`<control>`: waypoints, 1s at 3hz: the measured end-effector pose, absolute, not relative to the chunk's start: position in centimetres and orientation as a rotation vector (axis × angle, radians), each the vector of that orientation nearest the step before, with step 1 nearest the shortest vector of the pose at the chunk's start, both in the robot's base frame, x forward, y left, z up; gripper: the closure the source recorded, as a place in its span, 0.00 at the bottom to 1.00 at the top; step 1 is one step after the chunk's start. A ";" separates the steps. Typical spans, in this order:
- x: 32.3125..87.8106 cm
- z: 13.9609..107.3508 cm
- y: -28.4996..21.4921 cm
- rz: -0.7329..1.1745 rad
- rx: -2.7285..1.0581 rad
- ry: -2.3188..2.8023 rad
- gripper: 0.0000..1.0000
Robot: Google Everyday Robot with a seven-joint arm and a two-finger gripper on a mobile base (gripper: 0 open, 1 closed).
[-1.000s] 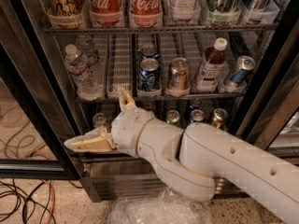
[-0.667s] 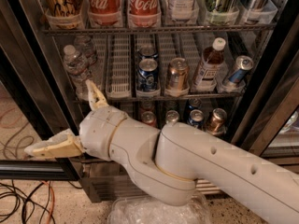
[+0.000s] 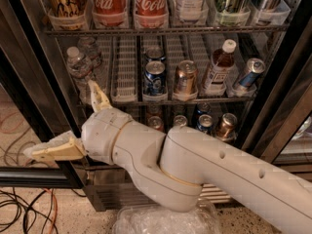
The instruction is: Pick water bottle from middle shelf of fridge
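The water bottle [image 3: 78, 68], clear and ribbed with a white cap, stands at the left end of the middle shelf [image 3: 126, 78], with a second like bottle [image 3: 91, 49] behind it. The fridge [image 3: 32, 82] stands open, showing its wire racks. My gripper [image 3: 62, 117] is open and empty, in front of the fridge's lower left, below and in front of the water bottle. One finger [image 3: 99, 95] points up just under the bottle and the other points left. The gripper does not touch the bottle.
On the middle shelf stand a blue can [image 3: 155, 77], a copper can [image 3: 185, 78], a brown-liquid bottle [image 3: 218, 67] and a tilted blue can [image 3: 246, 74]. Coca-Cola and other drinks fill the rack above, cans [image 3: 225, 125] the rack below. Cables [image 3: 24, 208] lie on the floor at left.
My arm has swung left across the fridge front. The open gripper now sits further left, with its upper finger under the water bottle instead of under the empty lane.
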State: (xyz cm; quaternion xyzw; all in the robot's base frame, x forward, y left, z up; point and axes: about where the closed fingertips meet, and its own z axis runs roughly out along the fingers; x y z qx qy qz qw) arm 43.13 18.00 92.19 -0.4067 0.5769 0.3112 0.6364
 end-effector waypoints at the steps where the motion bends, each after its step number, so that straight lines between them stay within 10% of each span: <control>1: 43.9 94.7 17.2 0.683 -0.865 1.269 0.00; 3: 43.7 97.7 18.6 0.848 -0.680 1.265 0.00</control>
